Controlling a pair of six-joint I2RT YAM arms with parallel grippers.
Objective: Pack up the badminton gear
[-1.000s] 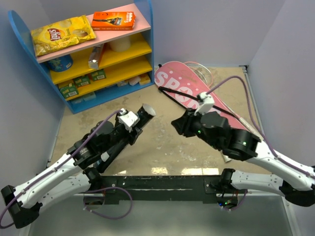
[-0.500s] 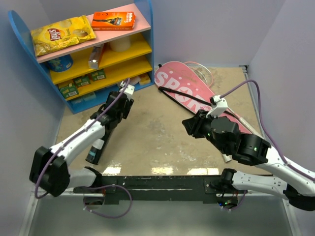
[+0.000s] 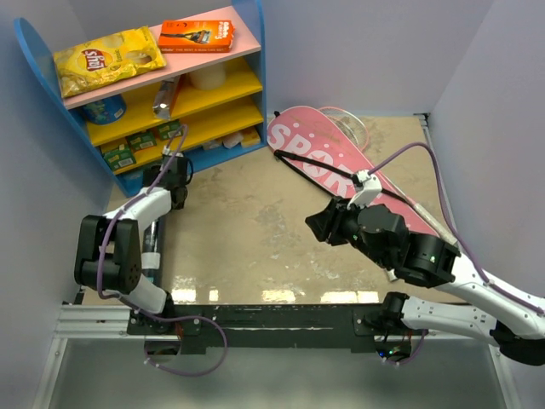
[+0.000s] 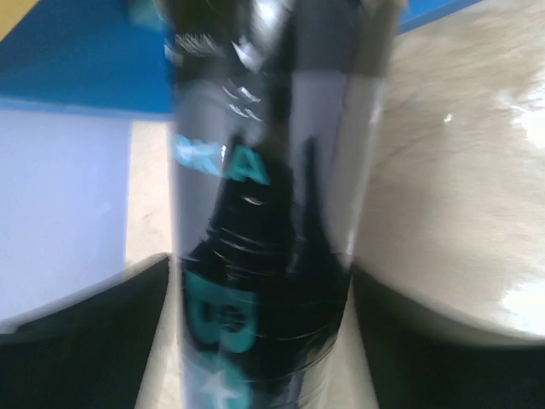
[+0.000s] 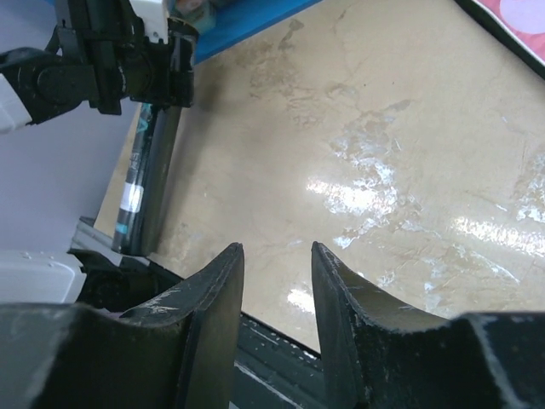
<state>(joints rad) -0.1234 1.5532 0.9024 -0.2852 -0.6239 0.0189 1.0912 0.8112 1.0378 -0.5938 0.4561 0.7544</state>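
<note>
A long black tube (image 3: pixel 153 243) with teal lettering lies along the table's left side, close to the wall. My left gripper (image 3: pixel 170 181) is opening around its far end; in the left wrist view the tube (image 4: pixel 272 170) fills the gap between both fingers of the left gripper (image 4: pixel 260 264). The right wrist view shows the same gripper at the tube (image 5: pixel 145 170). My right gripper (image 3: pixel 317 226) hovers over bare table at centre right, and its jaws (image 5: pixel 277 247) are open and empty. The pink "SPORT" cover (image 3: pixel 324 158) lies at the back right, with the racket's pale shaft (image 3: pixel 419 211) along its right edge.
A blue shelf unit (image 3: pixel 38 51) stands at the back left, with a yellow chip bag (image 3: pixel 106 58) and an orange box (image 3: pixel 196 36) on top. Small packets fill its lower shelves. A black rail (image 3: pixel 281 322) runs along the near edge.
My left arm has swung from the table's centre to the far left, carrying the black tube to the wall side. The right gripper's jaws have opened a little wider.
</note>
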